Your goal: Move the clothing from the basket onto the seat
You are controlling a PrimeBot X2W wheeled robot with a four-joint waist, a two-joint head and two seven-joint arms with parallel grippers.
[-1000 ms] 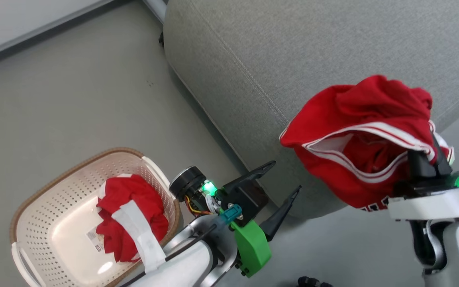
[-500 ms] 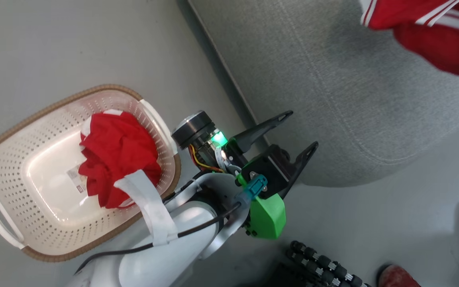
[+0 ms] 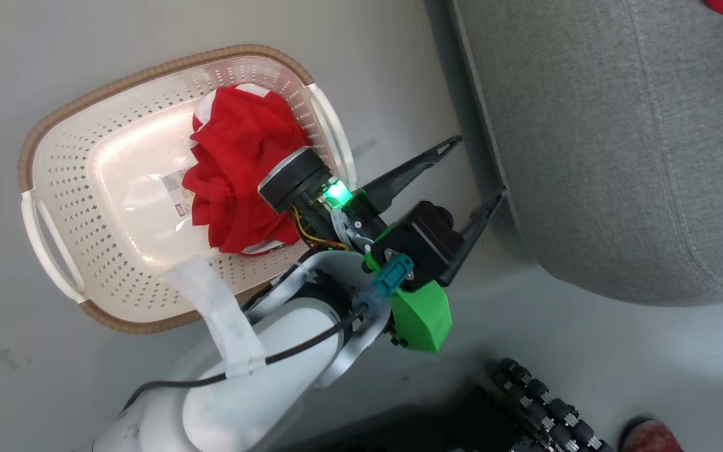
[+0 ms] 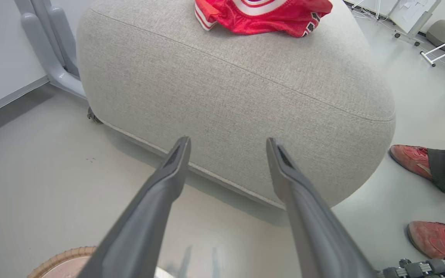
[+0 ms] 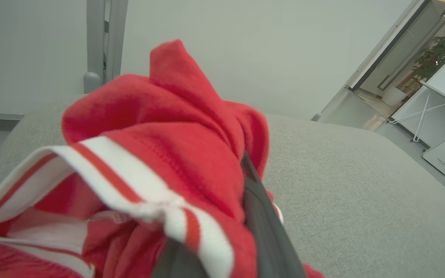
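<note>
Red garment [image 5: 160, 162] clamped in right hand [image 5: 222, 216], over grey seat [image 5: 342, 193]

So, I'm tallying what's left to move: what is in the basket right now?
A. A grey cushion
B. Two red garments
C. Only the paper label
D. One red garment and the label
D: a single bunched red garment lies in the basket beside the label; the other garment is over at the seat.
</note>
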